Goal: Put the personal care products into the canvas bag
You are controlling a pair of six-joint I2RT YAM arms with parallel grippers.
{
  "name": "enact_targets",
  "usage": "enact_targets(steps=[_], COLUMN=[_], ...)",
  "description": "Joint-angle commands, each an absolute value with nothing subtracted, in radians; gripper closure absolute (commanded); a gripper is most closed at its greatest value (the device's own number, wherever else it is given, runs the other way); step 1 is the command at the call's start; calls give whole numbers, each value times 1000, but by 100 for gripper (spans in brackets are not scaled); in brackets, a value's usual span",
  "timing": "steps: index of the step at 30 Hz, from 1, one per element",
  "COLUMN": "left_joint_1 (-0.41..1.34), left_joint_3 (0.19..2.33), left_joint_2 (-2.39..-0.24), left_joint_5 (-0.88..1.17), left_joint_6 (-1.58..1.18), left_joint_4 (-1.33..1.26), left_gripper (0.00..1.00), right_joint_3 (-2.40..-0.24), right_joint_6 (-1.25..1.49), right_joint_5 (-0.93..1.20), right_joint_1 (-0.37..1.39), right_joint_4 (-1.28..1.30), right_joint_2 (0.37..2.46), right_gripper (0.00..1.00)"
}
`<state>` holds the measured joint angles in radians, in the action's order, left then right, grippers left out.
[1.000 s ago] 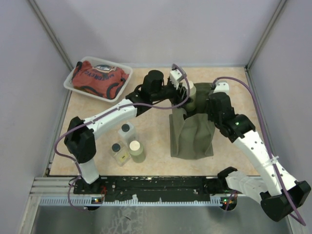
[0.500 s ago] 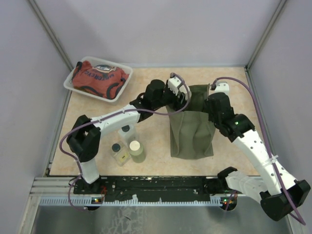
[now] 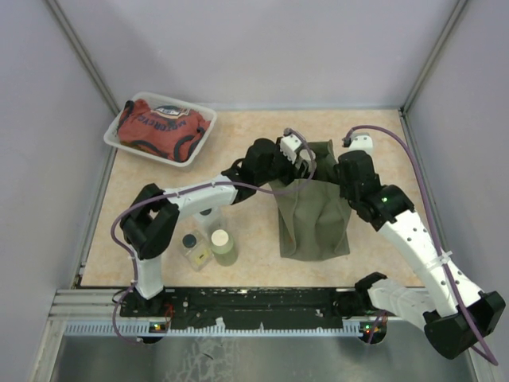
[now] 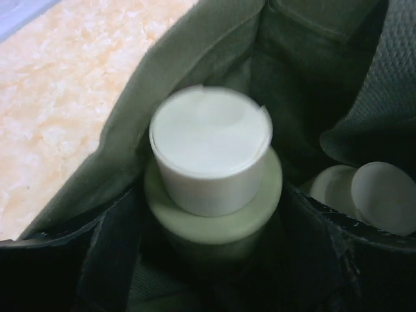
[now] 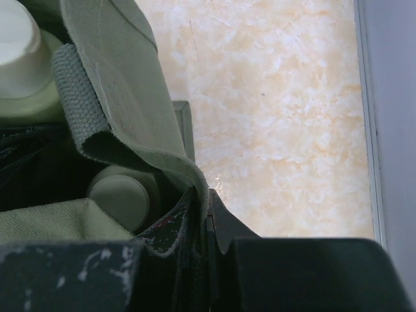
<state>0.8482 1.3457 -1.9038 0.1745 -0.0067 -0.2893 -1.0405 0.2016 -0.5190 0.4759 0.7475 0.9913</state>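
Note:
The olive-green canvas bag stands upright at centre right. My left gripper is down in its mouth, opening around an olive-green bottle with a cream cap; bag fabric surrounds it. A cream-beige bottle lies inside the bag and also shows in the right wrist view. My right gripper is shut on the bag's right rim, holding it open. On the table stand a second olive-green bottle and two clear dark-capped bottles.
A clear plastic tray with a red printed cloth bundle sits at the back left. The left arm reaches over the bottles on the table. Walls close in the table on the left, back and right.
My left gripper has carried the olive-green bottle from above the bag's rim down into the bag's mouth. The bottle's cap still shows from above. The right gripper has kept its hold.

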Motion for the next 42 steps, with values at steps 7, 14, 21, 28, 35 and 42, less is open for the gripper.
enact_targets(steps=[7,14,21,28,35,42], left_joint_1=[881,884,885,884,885,884], left_joint_3=[1357,1451,1616,1554,1314,1223], left_joint_2=[-1853,-1720,-1496,-1320,-1212,-1173], left_joint_5=[198,227,160,-44,-310,-430], left_joint_6=[-31,-19,41,60,-19,-126], left_joint_4=[-231,-122,39,209,349,535], left_gripper=[0,0,0,0,0,0], right_joint_3=[-1013,-1014,-1034,-1102,-1132,-1095], right_joint_6=[187,185,183,171,159,176], right_joint_5=[-530,-527,-528,-509,-518,-589], right_joint_1=[482,482,482,482,481,482], right_joint_4=[781,778,772,753,763,798], right_joint_2=[1001,1008,1017,990,994,999], right_gripper=[92,92,91,89,100,100])
